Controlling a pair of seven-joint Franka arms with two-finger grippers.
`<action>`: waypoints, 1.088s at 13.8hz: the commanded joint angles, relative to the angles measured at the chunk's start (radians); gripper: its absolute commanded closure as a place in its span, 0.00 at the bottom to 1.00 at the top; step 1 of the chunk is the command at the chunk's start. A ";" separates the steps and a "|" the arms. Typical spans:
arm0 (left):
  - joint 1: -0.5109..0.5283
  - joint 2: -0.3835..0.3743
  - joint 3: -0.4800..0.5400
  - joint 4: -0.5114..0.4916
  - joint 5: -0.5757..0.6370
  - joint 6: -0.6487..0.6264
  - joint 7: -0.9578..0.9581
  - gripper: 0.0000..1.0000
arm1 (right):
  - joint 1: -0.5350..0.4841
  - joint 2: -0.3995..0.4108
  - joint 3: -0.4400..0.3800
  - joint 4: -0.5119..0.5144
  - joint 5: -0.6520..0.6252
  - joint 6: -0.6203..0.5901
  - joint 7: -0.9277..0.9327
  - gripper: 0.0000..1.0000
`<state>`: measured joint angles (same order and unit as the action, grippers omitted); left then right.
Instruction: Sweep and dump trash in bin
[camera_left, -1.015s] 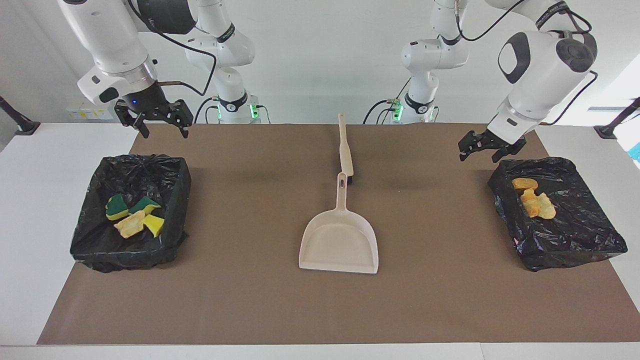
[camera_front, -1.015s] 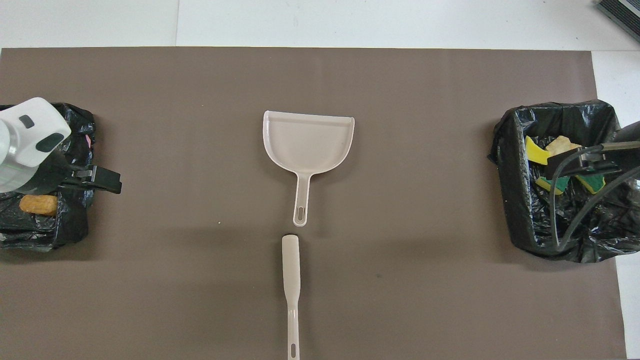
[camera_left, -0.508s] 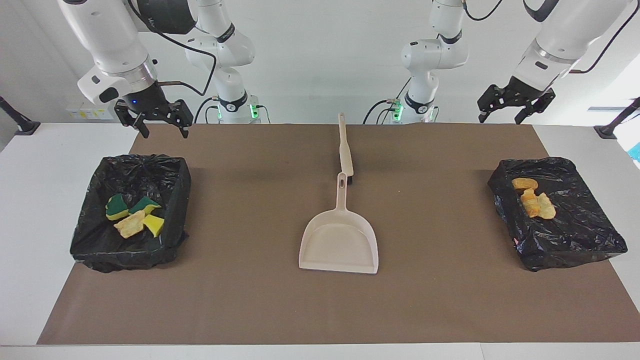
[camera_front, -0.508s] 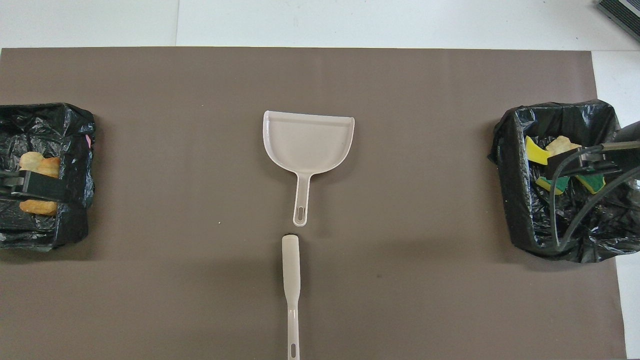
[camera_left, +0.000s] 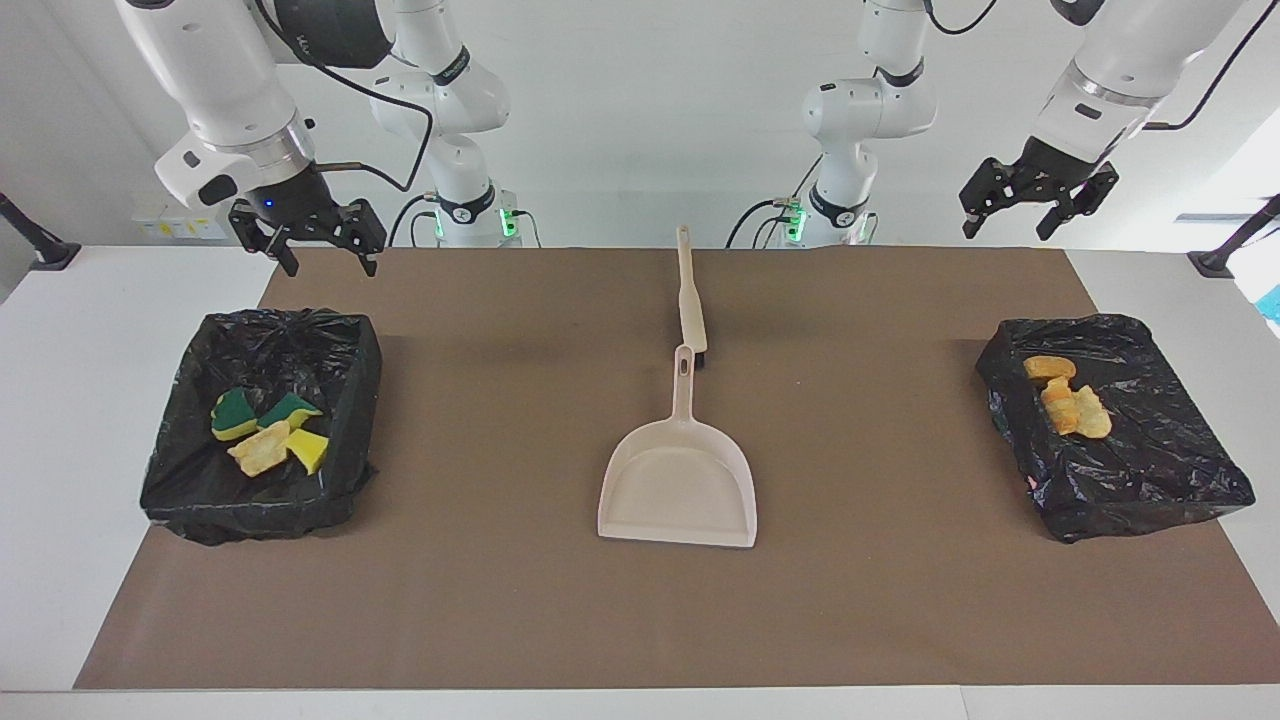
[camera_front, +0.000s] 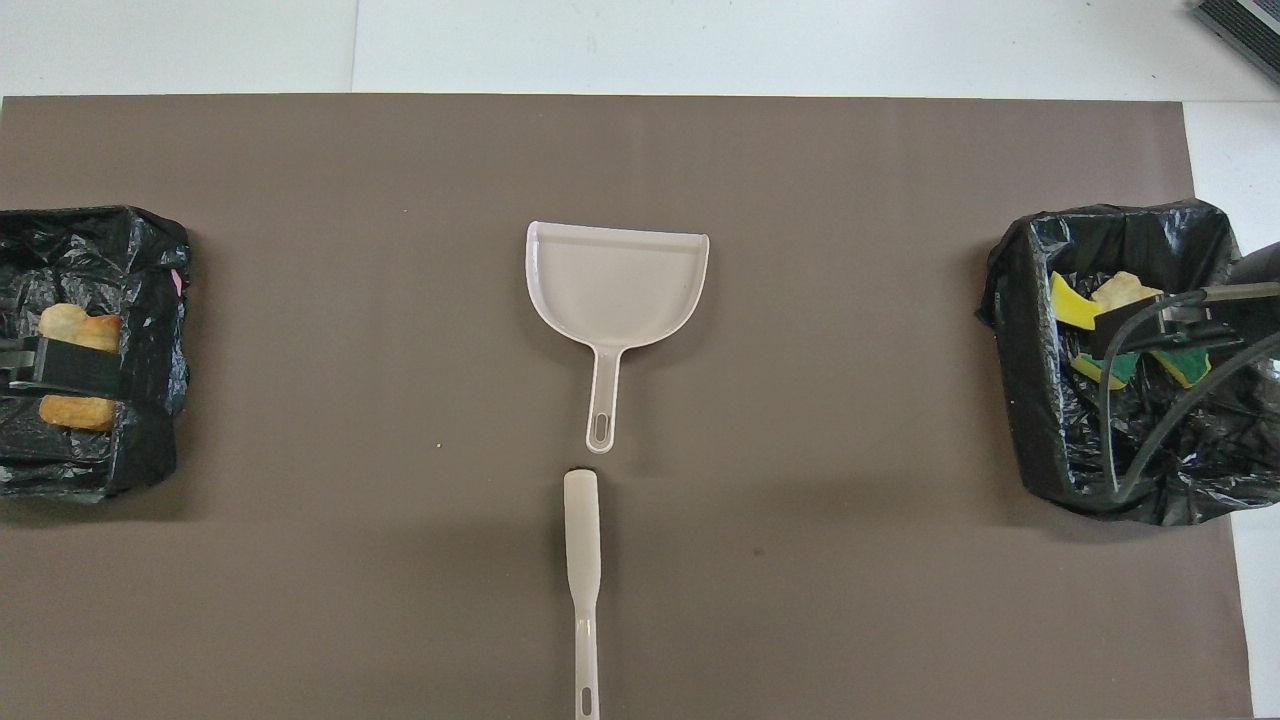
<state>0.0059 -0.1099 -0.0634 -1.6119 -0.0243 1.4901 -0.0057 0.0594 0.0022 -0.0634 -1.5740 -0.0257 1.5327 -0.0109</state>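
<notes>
The left gripper (camera_left: 1035, 205) has come up off the bin at its end of the table and hangs high, fingers spread, nothing in them; the right gripper (camera_left: 308, 240) hasn't budged, also spread and empty, above the table edge by its own bin. The trash is already binned — sponge pieces and one pale chunk (camera_left: 268, 432) in the bin at the right arm's end (camera_left: 170, 490), bread-like chunks (camera_left: 1068, 398) in the bin at the left arm's end (camera_left: 1180, 490). Mid-table, the dustpan (camera_left: 678, 485) and brush (camera_left: 690, 305) lie in one line — long axes running straight away from the robots, pan mouth pointing away. Neither arm is clearly nearer; the job looks finished.
</notes>
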 joint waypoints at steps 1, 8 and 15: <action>-0.003 -0.008 -0.001 -0.016 0.009 0.051 -0.040 0.00 | -0.003 -0.022 -0.003 -0.029 0.015 0.018 -0.004 0.00; -0.006 -0.013 -0.001 -0.022 0.009 0.039 -0.048 0.00 | -0.003 -0.022 -0.003 -0.029 0.015 0.018 -0.004 0.00; -0.004 -0.013 -0.001 -0.022 0.009 0.033 -0.054 0.00 | -0.003 -0.022 -0.003 -0.029 0.015 0.018 -0.003 0.00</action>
<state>0.0055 -0.1087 -0.0650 -1.6150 -0.0243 1.5159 -0.0446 0.0594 0.0022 -0.0634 -1.5740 -0.0257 1.5327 -0.0109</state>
